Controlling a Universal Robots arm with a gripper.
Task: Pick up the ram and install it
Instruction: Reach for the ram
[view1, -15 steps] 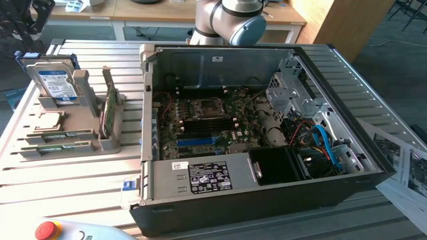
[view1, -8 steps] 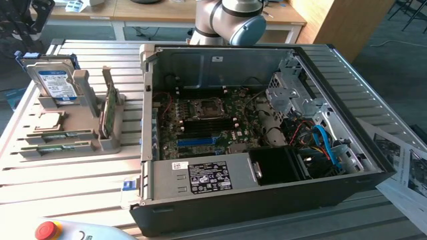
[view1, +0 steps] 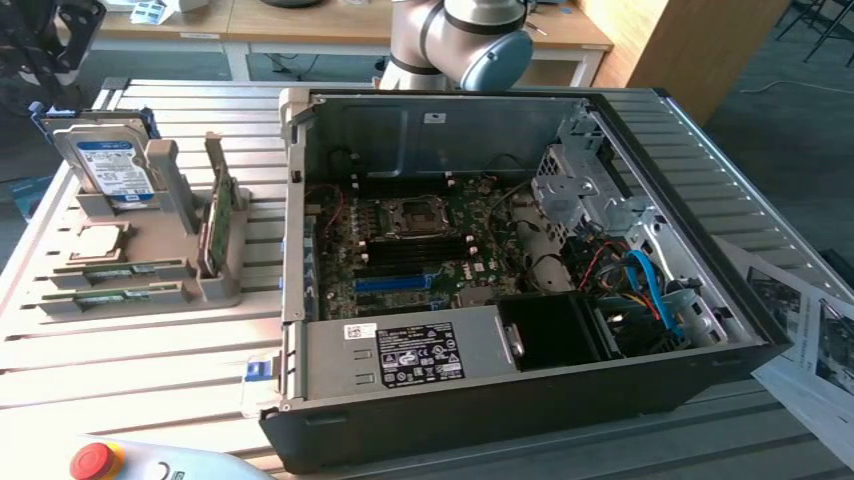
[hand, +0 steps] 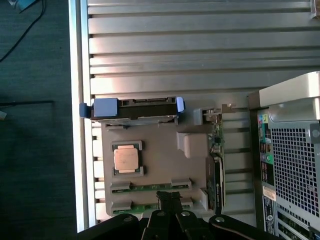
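The black end effector (hand: 169, 196) is hanging above the long, thin green ram stick (hand: 140, 205) with its fingers pressed together, gripping nothing. The stick is lying slotted in the grey plastic holder (hand: 155, 155) on the slatted metal table (hand: 175, 50) (a second green stick (hand: 150, 187) is sitting just beside it), probably presenting its edge for grasping.

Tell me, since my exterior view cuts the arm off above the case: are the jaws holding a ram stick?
Observer: No, the jaws are shut and empty.
Operator: What are they over?
Observer: In the wrist view they line up with the two ram sticks lying in the tray.
Operator: And beside the tray?
Observer: The case's vented panel, with ports, on the side toward the tray.
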